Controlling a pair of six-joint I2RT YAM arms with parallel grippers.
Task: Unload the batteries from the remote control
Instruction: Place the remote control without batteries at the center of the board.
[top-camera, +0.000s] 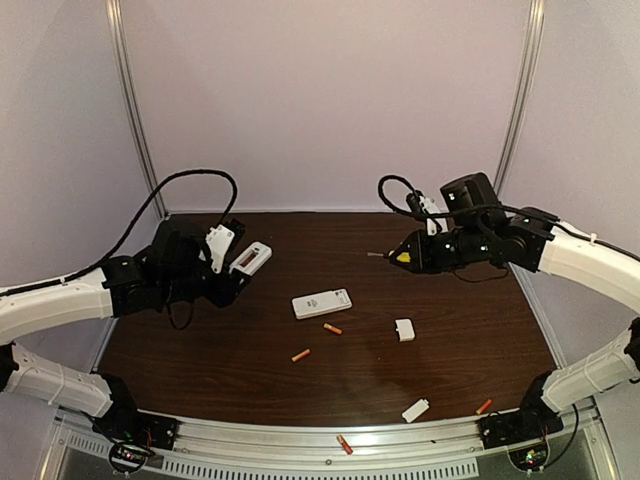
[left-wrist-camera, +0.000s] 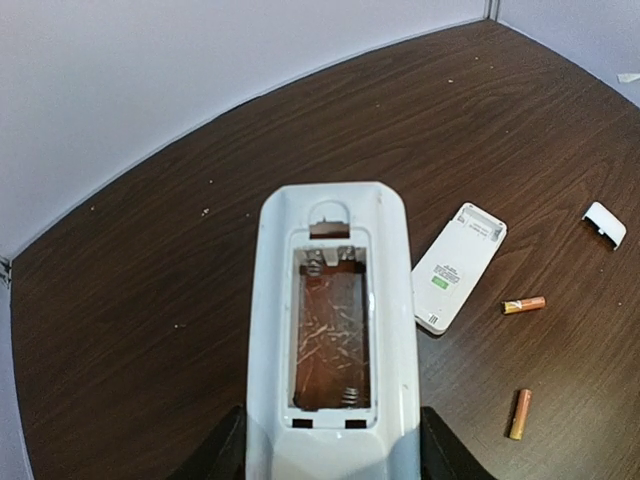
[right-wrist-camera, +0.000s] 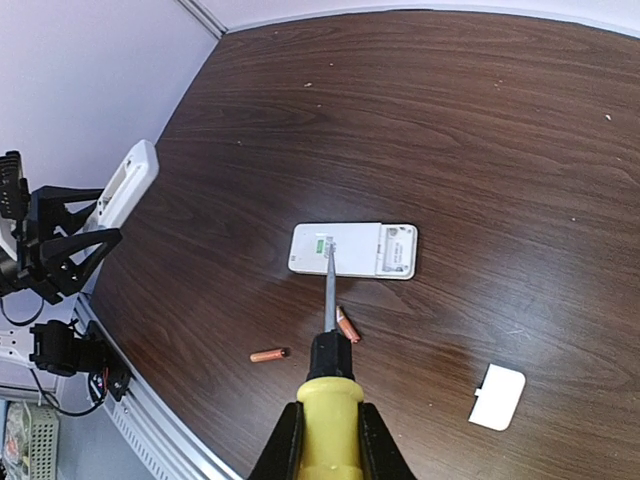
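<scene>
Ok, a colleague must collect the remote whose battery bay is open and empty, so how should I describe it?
Find the left side of the dark wooden table, where the left gripper sits. The held remote clamped in it is yours: white, up off the wood, bay open and bare, unlike the other remote lying flat mid-table.

Remote (top-camera: 322, 303) at centre of table (top-camera: 200, 340), 2 batteries (top-camera: 332, 328) just before it, cover (top-camera: 404, 329) to its right, second cover (top-camera: 415, 410) near front edge
</scene>
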